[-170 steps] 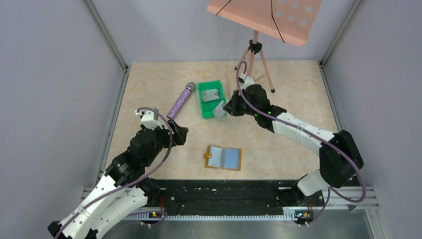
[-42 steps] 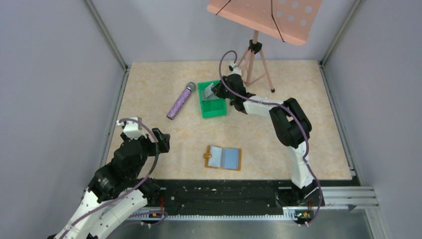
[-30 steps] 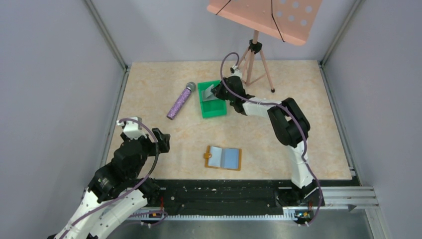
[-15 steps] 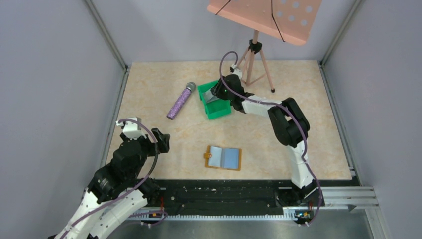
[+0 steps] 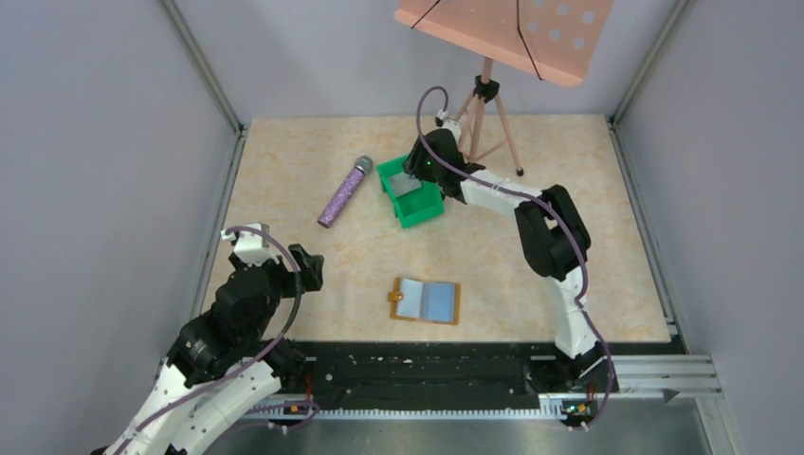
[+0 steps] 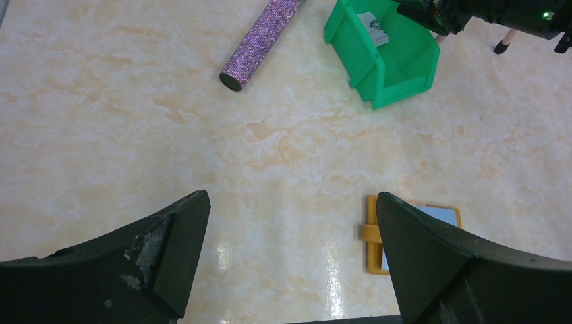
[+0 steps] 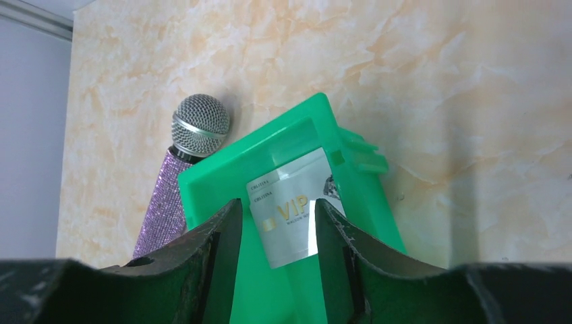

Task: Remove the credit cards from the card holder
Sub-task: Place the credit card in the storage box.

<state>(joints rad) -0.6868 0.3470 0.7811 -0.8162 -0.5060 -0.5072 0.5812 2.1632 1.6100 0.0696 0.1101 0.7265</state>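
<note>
Cards (image 7: 290,216) of silvery grey are seen lying inside the green bin (image 5: 423,210) at the far middle of the table (image 5: 588,237), one marked VIP; their number cannot be told. The right gripper (image 7: 275,202) is held just above them over the bin, its jaws parted and nothing pinched between. The holder (image 5: 427,300) is laid open and flat towards the near edge, well apart from the bin, blue-grey pockets up and clasp tab to the left. The left gripper (image 6: 290,202) is held wide open and empty above bare table at the near left. A purple microphone (image 5: 342,192) is laid just left of the bin, and a pink stand (image 5: 502,28) is set at the far edge
</note>
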